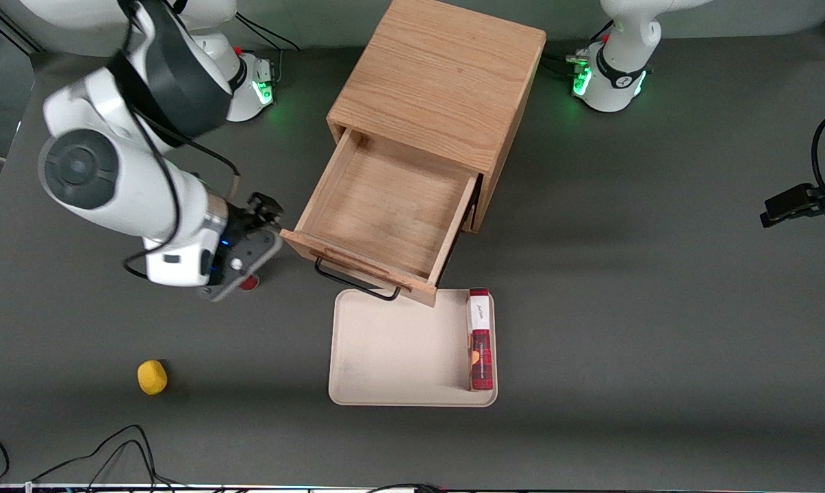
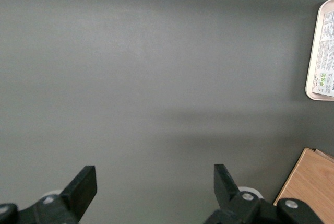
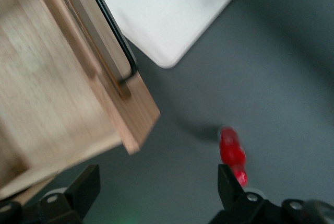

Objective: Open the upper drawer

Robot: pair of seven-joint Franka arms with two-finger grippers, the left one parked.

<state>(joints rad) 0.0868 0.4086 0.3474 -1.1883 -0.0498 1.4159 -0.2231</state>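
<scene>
The boxy wooden cabinet [image 1: 439, 75] stands mid-table. Its upper drawer [image 1: 385, 205] is pulled well out, showing a plain wood interior with nothing in it. The black wire handle [image 1: 357, 284] hangs on the drawer front, above the tray's rim. My gripper [image 1: 251, 239] is beside the drawer front's corner, toward the working arm's end, apart from the wood. In the right wrist view the gripper [image 3: 156, 182] is open and holds nothing, over bare table, with the drawer [image 3: 62, 78] and its handle [image 3: 112, 36] close by. The lower drawer is hidden under the open one.
A beige tray [image 1: 398, 349] lies in front of the drawer, with a red box [image 1: 480, 339] along one edge. A small red object [image 1: 249, 283] lies on the table by my gripper and also shows in the right wrist view [image 3: 232, 151]. A yellow lump [image 1: 152, 377] sits nearer the front camera.
</scene>
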